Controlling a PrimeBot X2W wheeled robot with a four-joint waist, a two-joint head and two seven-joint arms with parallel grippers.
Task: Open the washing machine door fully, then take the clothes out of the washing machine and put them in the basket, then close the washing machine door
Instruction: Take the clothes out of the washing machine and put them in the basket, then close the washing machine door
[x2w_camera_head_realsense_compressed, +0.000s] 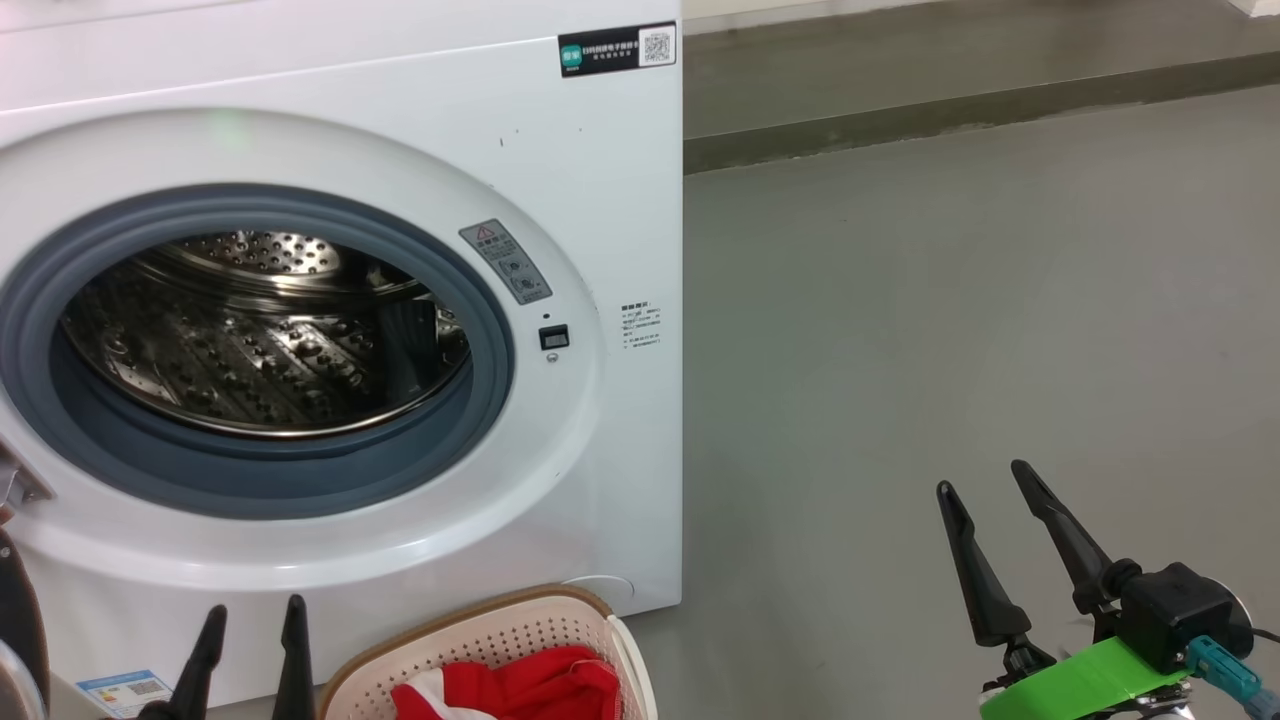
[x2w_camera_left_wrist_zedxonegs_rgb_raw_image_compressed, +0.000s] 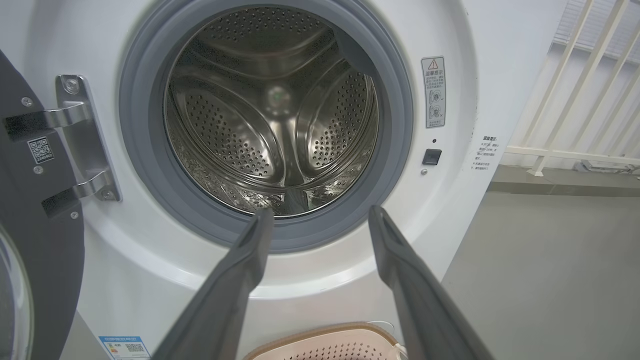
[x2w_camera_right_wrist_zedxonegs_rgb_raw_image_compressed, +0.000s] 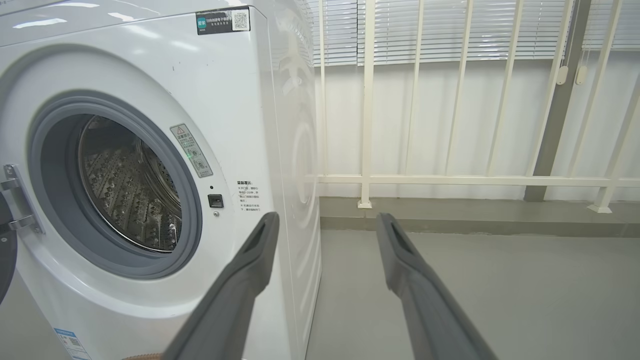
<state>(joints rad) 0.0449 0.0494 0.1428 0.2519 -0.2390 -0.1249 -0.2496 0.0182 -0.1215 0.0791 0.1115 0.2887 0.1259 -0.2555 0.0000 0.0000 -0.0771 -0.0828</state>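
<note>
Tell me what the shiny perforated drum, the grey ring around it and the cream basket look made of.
Shiny perforated drum: polished steel, by its mirror reflections. Grey ring: probably matte rubber, dull without glare. Cream perforated basket: likely moulded plastic, smooth with regular holes.

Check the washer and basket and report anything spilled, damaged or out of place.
Nothing stands out. The washing machine door stands open at the left, the drum looks empty, and the clothes lie inside the basket. Only a few small dark specks mark the washing machine on its white front.
</note>
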